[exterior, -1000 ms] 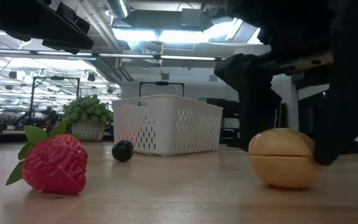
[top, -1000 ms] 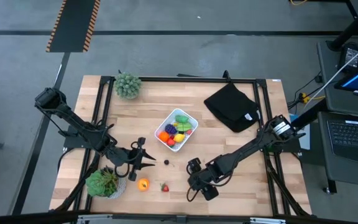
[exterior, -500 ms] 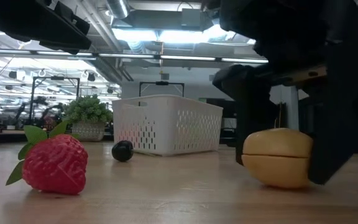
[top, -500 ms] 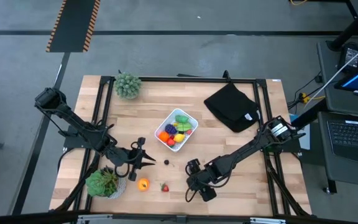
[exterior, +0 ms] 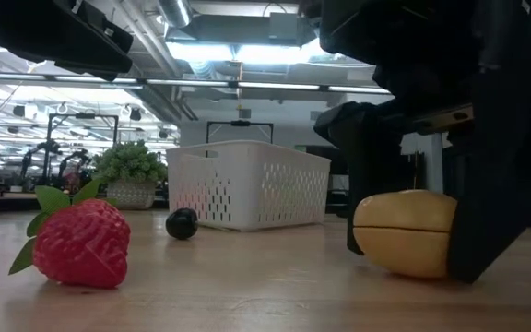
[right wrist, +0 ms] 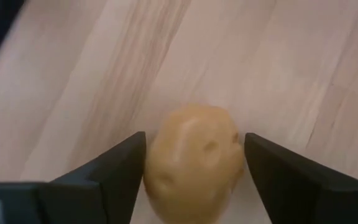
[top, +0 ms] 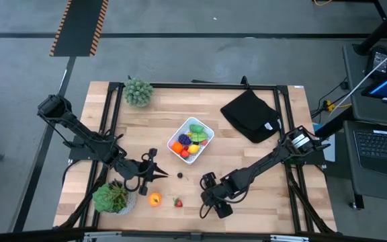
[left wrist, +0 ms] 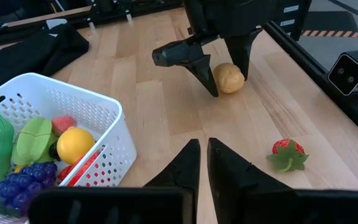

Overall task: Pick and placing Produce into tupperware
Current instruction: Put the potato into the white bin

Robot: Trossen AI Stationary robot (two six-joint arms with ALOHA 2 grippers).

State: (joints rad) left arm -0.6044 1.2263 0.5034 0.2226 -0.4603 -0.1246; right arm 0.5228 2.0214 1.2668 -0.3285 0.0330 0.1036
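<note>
Tupperware (top: 191, 140) sits just past the table's centre toward 12 o'clock, already holding an orange piece, green pieces, purple grapes and something red. You still have loose produce on the wood: a tan potato (right wrist: 192, 160), a strawberry (exterior: 79, 242), a small dark berry (exterior: 182, 223) and an orange-yellow fruit (top: 154, 199), all toward 6 o'clock of the container.

Your right gripper (left wrist: 225, 61) is down at the potato, at about 5 o'clock from the container, with its fingers apart and one on each side of it. In the right wrist view both fingers look to be touching or nearly touching the skin, though you cannot be sure of contact from here.

Expect the potato to be light, rigid and smooth, a hollow toy by its look. Its rounded shape could squirt out of a pinch taken off-centre, so take it across the widest part, at the seam line around its middle, and close gently.

Compared with a second ago, the potato has slid a little sideways in the low view and the dark finger now covers its edge, so the right gripper has come further around it.

Your left gripper (top: 158, 174) waits at 7 o'clock of the container, fingers together, holding nothing.
</note>
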